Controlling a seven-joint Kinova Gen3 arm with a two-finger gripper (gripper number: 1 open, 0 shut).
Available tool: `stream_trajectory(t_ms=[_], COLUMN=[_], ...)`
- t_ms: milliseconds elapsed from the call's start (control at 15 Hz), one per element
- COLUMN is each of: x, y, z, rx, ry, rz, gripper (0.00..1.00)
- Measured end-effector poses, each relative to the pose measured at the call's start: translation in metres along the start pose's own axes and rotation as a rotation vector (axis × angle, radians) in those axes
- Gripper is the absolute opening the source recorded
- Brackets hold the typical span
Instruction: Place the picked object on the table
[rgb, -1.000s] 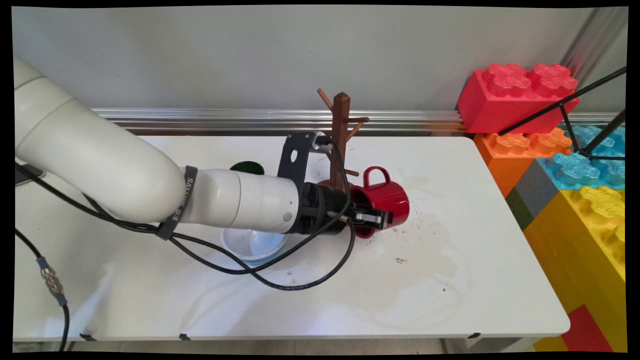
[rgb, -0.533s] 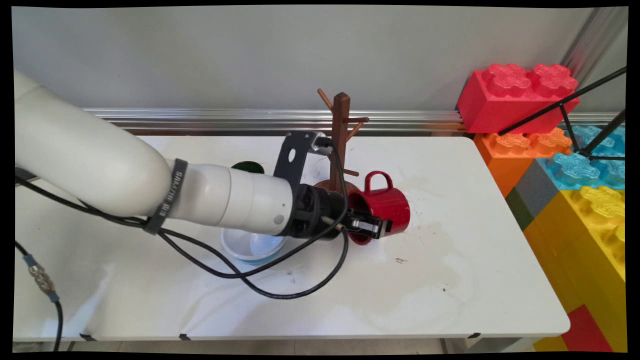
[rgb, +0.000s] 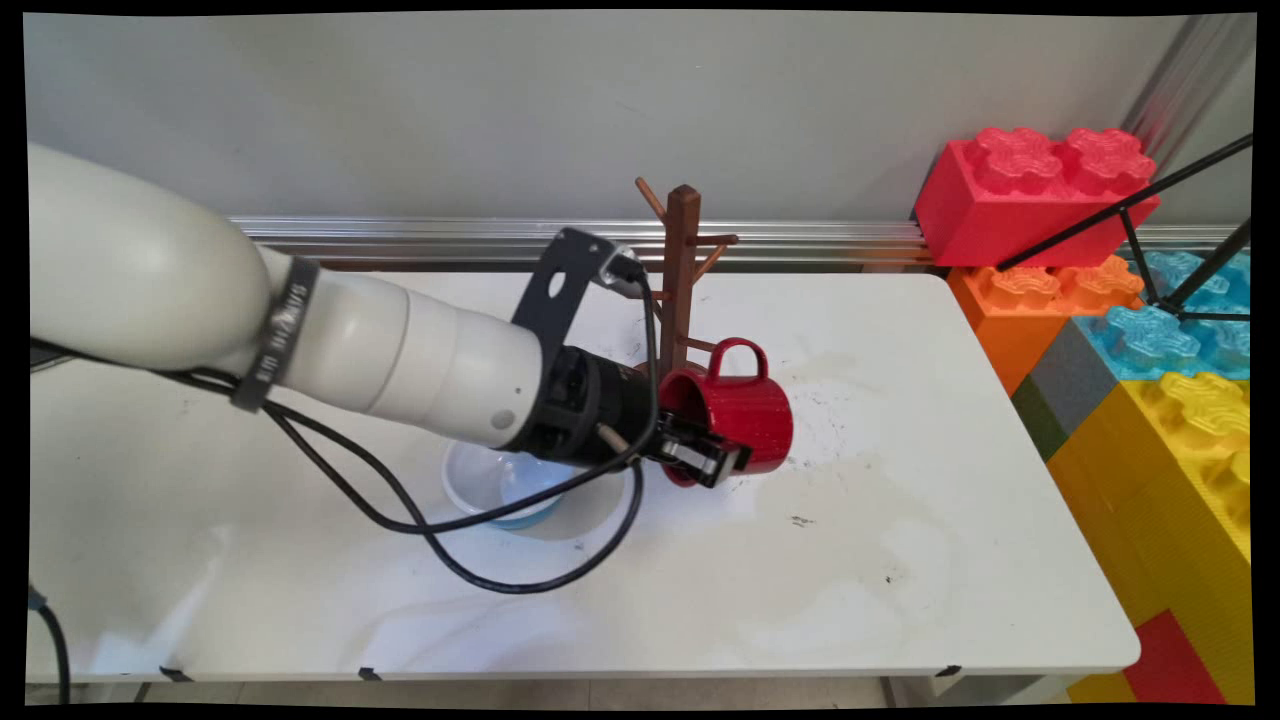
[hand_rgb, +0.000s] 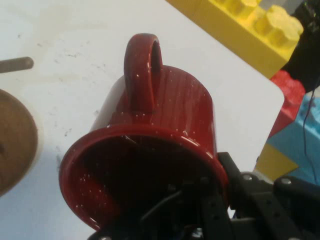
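The black two-finger gripper (rgb: 703, 456) clamps the rim of the glossy red ceramic mug (rgb: 740, 412), tipped sideways, handle up, just beside the brown wooden mug tree (rgb: 682, 270)

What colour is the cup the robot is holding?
Dark red, with tiny pale speckles. The glossy ceramic mug shows best in the hand view, gripped by its rim in the black end effector.
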Motion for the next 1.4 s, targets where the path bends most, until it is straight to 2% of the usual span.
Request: stream_trajectory(t_ms=[400,667,867,1400], x=[0.012,0.028,0.035,0.057], y=[-0.001,0.001,0.002,0.006], z=[-0.022,-0.035,-0.040,-0.040], rx=[0.015,0.015,0.019,0.047], ry=[-0.059,-0.106,-0.142,-0.278], rz=[0.090,0.205,0.241,0.319], gripper=[0.00,0.00,0.00,0.00])
